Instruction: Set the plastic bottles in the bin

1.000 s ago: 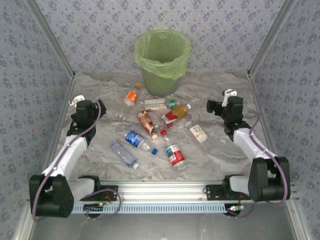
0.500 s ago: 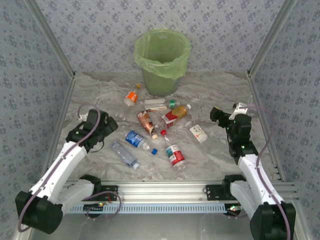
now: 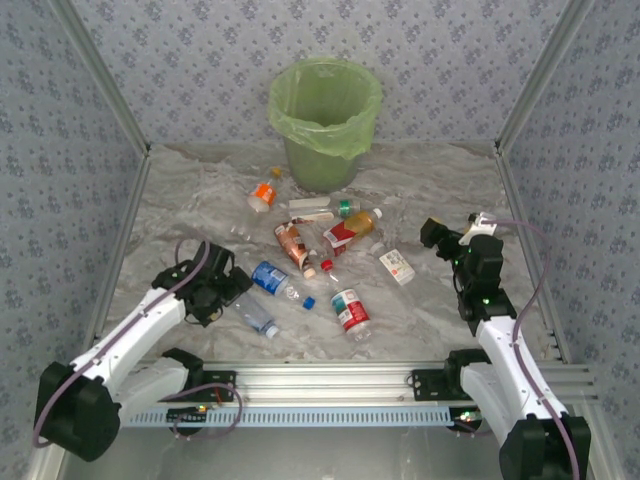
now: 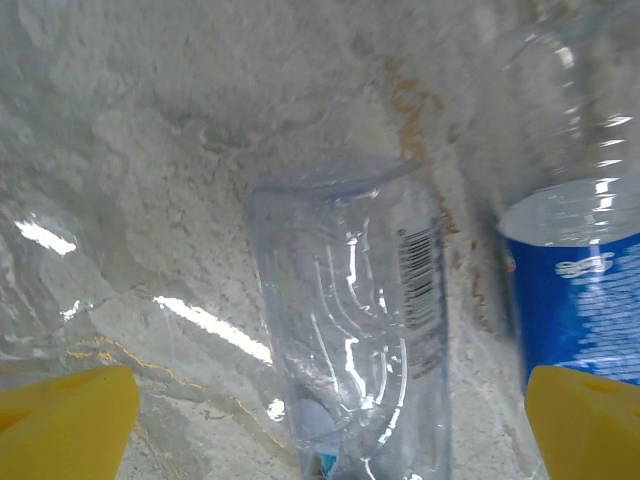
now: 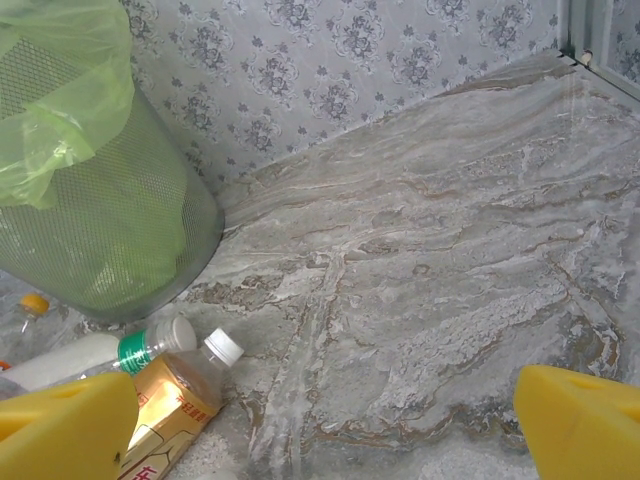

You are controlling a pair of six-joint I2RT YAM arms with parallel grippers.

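Note:
Several plastic bottles lie scattered mid-table in front of the pale green bin (image 3: pixel 324 118). Among them are an orange-capped one (image 3: pixel 262 194), a brown one (image 3: pixel 293 245), a red-labelled one (image 3: pixel 350 310) and a blue-labelled one (image 3: pixel 270 277). My left gripper (image 3: pixel 226 291) is low and open, with a clear bottle (image 4: pixel 350 340) lying between its yellow fingertips (image 4: pixel 60 415); the blue-labelled bottle (image 4: pixel 570 290) lies just to its right. My right gripper (image 3: pixel 433 233) hangs open over bare table, right of the white-labelled bottle (image 3: pixel 397 266). Its view takes in the bin (image 5: pixel 90 200) and an orange-labelled, white-capped bottle (image 5: pixel 180 390).
Patterned walls and metal frame posts close in the table on three sides. A blue-capped bottle lies near the clear bottle. Bare marble surface stretches to the right of the bottles (image 3: pixel 450 180) and along the far left (image 3: pixel 190 190).
My left arm has swung back and down toward the middle, ending over the clear bottle. My right arm has drawn back toward the near edge, its gripper shifting slightly.

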